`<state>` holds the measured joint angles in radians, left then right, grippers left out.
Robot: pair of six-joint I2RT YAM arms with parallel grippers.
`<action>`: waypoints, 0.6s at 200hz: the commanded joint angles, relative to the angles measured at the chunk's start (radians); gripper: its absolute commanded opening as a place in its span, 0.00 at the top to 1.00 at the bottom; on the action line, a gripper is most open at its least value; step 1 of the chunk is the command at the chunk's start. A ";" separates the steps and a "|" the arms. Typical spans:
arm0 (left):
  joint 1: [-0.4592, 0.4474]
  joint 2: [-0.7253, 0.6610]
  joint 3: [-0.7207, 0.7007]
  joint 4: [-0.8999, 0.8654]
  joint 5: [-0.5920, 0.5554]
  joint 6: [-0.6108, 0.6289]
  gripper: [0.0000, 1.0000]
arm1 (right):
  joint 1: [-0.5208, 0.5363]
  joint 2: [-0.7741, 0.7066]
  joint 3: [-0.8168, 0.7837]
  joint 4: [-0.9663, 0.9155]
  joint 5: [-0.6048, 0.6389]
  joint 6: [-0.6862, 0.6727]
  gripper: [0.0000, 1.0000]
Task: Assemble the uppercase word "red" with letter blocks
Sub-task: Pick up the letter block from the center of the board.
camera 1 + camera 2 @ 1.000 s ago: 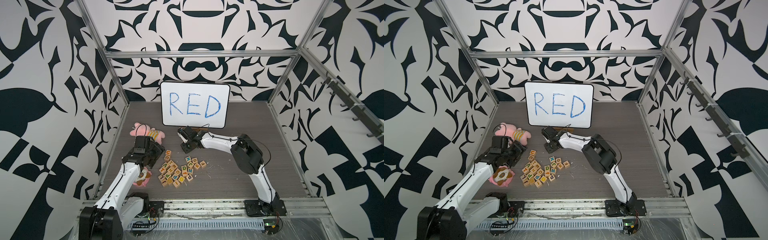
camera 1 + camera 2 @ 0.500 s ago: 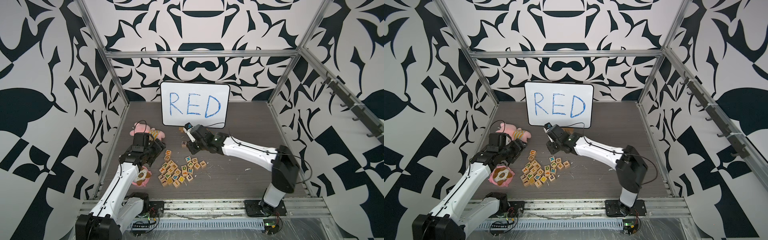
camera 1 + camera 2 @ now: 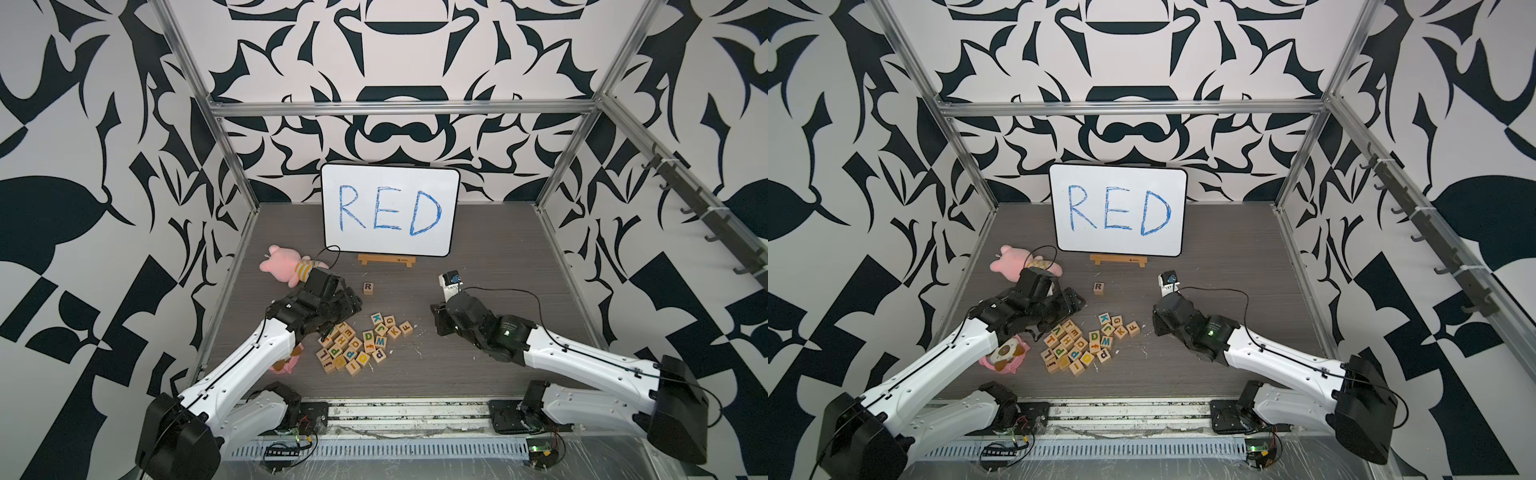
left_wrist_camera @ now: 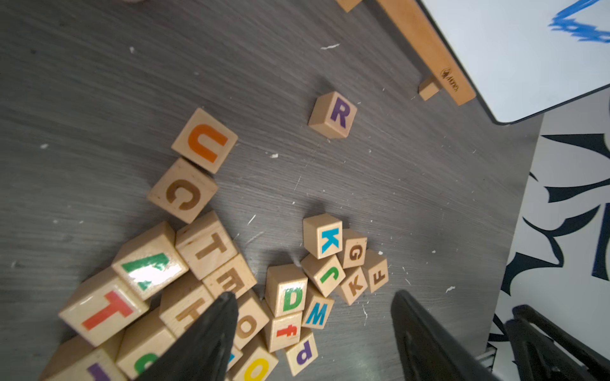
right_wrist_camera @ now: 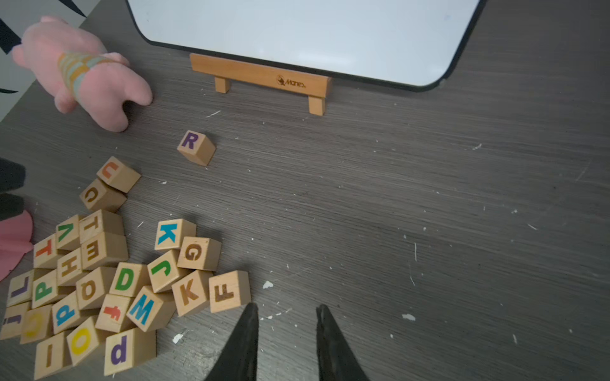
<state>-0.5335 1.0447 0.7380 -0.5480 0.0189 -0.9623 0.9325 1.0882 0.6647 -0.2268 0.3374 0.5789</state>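
Note:
The R block (image 3: 368,287) (image 3: 1099,287) stands alone in front of the whiteboard, its purple R up (image 4: 333,115) (image 5: 196,147). The other letter blocks lie in a loose pile, among them a green D (image 3: 368,336) (image 4: 288,290) (image 5: 125,279) and a brownish E (image 4: 231,280) (image 5: 95,250). My left gripper (image 3: 347,309) (image 4: 313,297) hovers open over the pile's left part, with D, M and f showing between its fingers. My right gripper (image 3: 438,324) (image 5: 286,308) sits over bare table right of the F block (image 5: 229,290), its jaws a narrow gap apart and empty.
The whiteboard (image 3: 390,208) with blue RED leans on a wooden stand (image 3: 386,259) at the back. A pink plush toy (image 3: 282,266) lies back left. A second pink toy (image 3: 1003,353) lies under my left arm. Metal frame posts edge the table.
My right arm has drawn back from the R block toward the right front, leaving the block standing alone. My left gripper has moved right, toward the pile.

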 commanded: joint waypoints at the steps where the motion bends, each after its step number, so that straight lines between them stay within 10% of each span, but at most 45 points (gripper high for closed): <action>1: -0.014 -0.007 -0.007 -0.039 -0.034 -0.046 0.22 | -0.003 -0.027 -0.015 0.022 0.038 0.089 0.70; 120: -0.014 -0.080 -0.048 -0.098 -0.139 -0.140 0.22 | -0.003 0.060 0.023 -0.004 -0.011 0.101 0.70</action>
<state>-0.5449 0.9752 0.7082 -0.6071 -0.0952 -1.0855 0.9310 1.1431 0.6464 -0.2283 0.3298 0.6666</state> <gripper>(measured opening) 0.783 0.294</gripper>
